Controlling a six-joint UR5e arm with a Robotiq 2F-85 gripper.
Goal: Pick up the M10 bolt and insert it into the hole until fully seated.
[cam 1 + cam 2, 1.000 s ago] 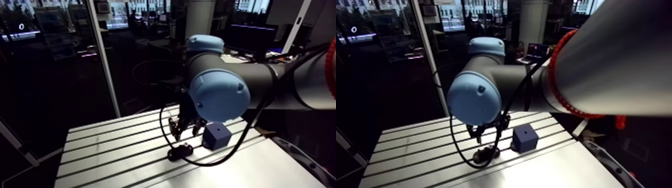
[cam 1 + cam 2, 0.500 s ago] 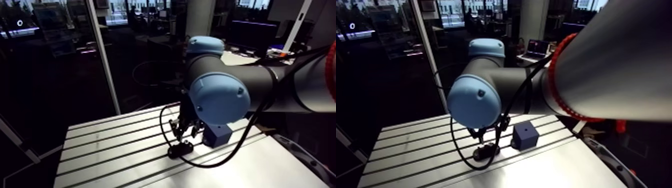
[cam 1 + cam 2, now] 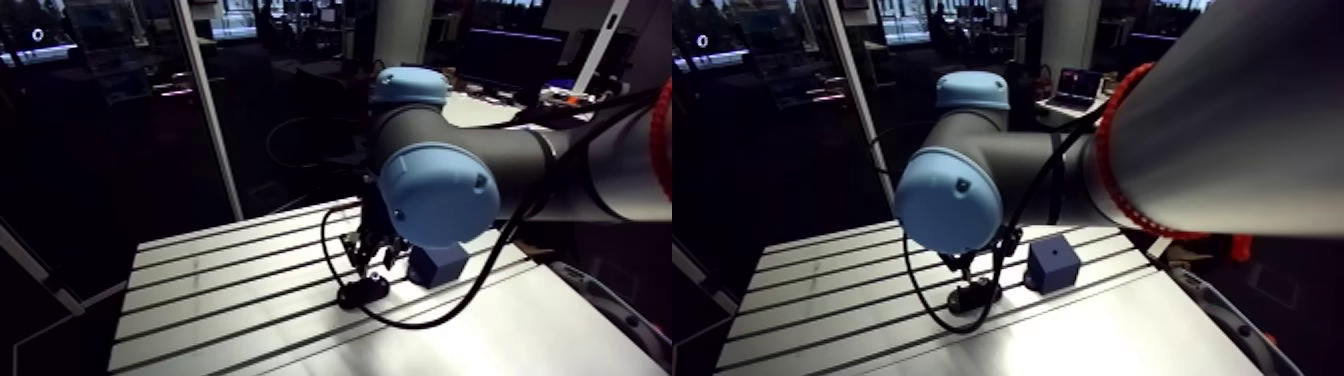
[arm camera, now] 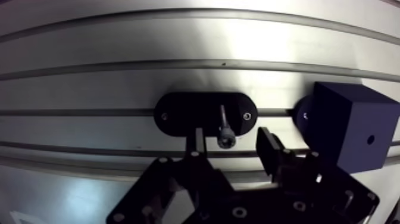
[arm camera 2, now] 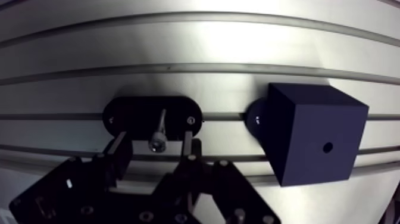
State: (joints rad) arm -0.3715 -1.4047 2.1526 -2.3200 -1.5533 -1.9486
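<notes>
In the wrist view a small steel bolt [image 4: 224, 127] stands in a black oval holder [image 4: 178, 115] on the table. My gripper [image 4: 232, 143] hangs just above it, open. The bolt's head sits in the gap between the two fingers [image 4: 198, 140], and neither one touches it. Beside the holder stands a dark blue cube [image 4: 348, 128] with a small round hole [image 4: 370, 140] in the face turned towards me. In the arm view the gripper [image 3: 374, 256] hovers over the holder [image 3: 362, 292], with the cube [image 3: 441, 262] close on its right.
The slotted aluminium table [image 3: 220, 290] runs wide to the left of the holder, its grooves passing under holder and cube. The robot's black cable loops down around the holder [image 3: 972, 296]. The table's right edge lies some way beyond the cube's right side.
The arm view has shifted slightly. The gripper has sunk a little closer to the holder; bolt, holder and cube have stayed in place.
</notes>
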